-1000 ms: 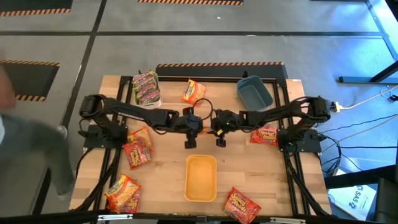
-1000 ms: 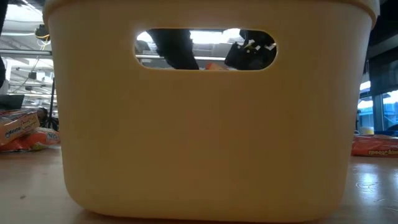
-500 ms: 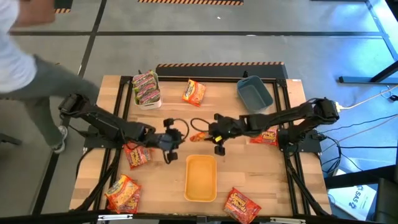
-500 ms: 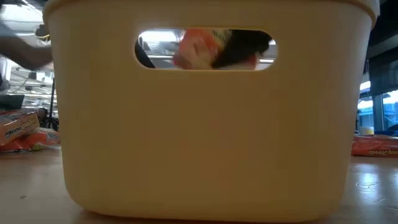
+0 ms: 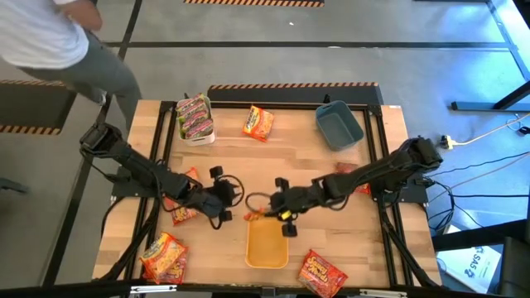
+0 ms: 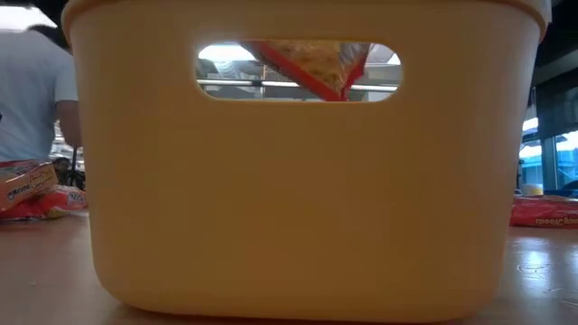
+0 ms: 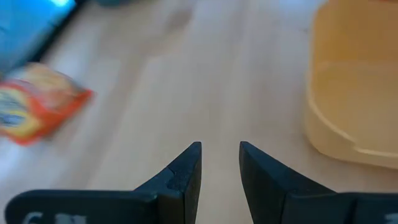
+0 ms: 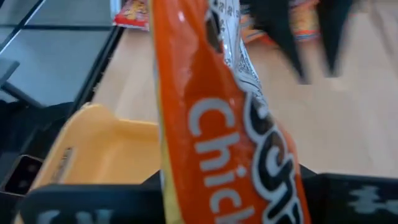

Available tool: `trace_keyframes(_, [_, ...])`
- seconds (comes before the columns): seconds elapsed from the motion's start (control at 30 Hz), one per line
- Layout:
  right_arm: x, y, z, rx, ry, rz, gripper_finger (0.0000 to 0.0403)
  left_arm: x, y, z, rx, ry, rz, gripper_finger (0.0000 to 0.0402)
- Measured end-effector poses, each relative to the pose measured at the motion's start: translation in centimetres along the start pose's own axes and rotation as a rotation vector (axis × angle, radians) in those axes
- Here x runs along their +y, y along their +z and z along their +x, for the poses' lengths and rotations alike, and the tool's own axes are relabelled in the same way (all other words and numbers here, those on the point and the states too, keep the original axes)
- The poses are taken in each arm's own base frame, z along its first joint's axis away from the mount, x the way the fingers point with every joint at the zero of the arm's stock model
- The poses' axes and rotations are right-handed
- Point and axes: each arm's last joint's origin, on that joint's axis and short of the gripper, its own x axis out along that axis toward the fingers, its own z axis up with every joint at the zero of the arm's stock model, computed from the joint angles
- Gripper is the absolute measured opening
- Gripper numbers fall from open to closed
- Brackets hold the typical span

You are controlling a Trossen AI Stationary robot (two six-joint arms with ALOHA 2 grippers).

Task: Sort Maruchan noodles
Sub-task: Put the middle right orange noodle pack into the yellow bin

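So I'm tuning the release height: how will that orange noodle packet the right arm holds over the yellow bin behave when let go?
The orange packet hangs straight from the right gripper without drooping, so probably fairly stiff. Its glossy, crinkled wrapper suggests it could slip. It looks light and thin, so it may land tilted against the wall of the yellow bin.

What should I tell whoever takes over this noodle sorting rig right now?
Right claw: shut on an orange packet, held at the yellow bin's far rim.
Left claw: empty, fingers slightly apart, low over the table left of that bin.
Done: green-pink packets sit in the white bin. The yellow bin shows nothing inside.
Left: drop the held packet, then sort the loose ones: one near the far edge, others at front left and front right.
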Motion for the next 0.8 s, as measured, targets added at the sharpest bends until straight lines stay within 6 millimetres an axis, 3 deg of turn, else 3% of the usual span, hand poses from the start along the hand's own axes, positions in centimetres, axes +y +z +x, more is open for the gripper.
trace_keyframes(0.17, [0.8, 1.0, 1.8, 0.123, -0.016, -0.009, 0.0073, 0.1, -1.5, -0.3, -0.060, 0.166, 0.017, 0.0101])
trace_keyframes(0.37, [0.3, 0.3, 3.9, 0.319, -0.094, 0.034, 0.0073, 0.3, -3.1, 0.0, -0.039, 0.182, -0.023, 0.0101])
trace_keyframes(0.8, [-0.2, -1.5, 5.4, 0.430, -0.127, 0.066, 0.0073, 0.2, -3.0, 0.0, -0.061, 0.168, -0.049, 0.0101])
